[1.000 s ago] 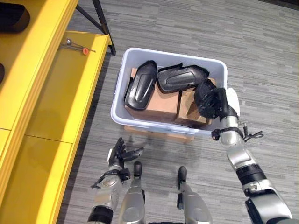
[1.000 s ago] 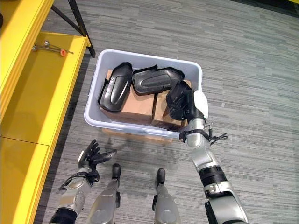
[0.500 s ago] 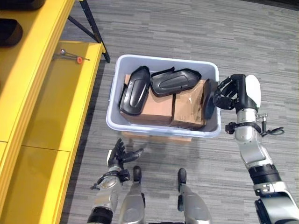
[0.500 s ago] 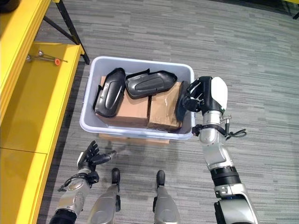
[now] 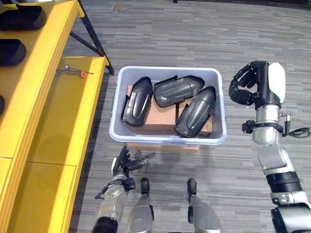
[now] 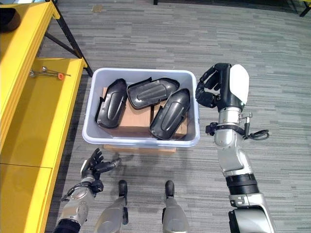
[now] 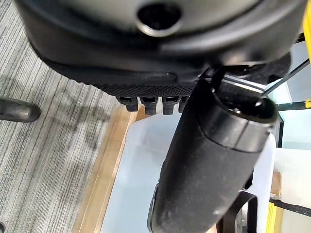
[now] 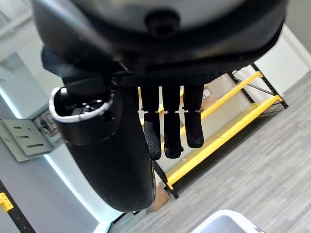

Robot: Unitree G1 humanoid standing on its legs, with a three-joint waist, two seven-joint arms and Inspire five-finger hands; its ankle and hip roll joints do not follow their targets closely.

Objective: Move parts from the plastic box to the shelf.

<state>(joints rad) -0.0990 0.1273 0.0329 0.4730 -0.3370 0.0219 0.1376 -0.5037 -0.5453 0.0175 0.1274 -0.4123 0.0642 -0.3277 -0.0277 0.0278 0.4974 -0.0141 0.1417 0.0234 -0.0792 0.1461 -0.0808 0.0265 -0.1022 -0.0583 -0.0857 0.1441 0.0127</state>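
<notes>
The left hand [image 5: 125, 164] hangs low, nearest the robot, just short of the near wall of the plastic box [image 5: 167, 140]. Its fingers are loosely spread and relaxed, with the thumb pointing sideways to the right; nothing lies between fingers and thumb. In the left wrist view the fingers [image 7: 148, 103] extend straight toward the pale box wall and a wooden base [image 7: 104, 165] beneath it.

Beyond those fingertips stands the box, pale grey-blue, resting on a brown base on the grey carpet floor [image 5: 194, 34]. Inside it, three black moulded parts lie on top of brown cardboard cartons [image 5: 160, 112]. The left part [image 5: 136, 101] lies lengthwise along the box's left wall. The middle part [image 5: 178, 90] lies crosswise at the far wall, touching the left part. The right part [image 5: 196, 111] lies diagonally from the far right corner toward the near wall, its upper end just beside the middle part.

The right hand [image 6: 224, 90] is raised outside the box, just beside its right wall and apart from it. Its fingers [image 6: 206, 86] are curled partway inward toward the palm, and they hold nothing; the fingertips point toward the box.

Well to the left of both hands stands the yellow shelf [image 5: 58, 111]. A small metal tool with an orange tip [image 5: 73, 72] lies on its lower level, farther out than the left hand's fingers. Dark parts [image 5: 12, 51] rest on its upper level.
</notes>
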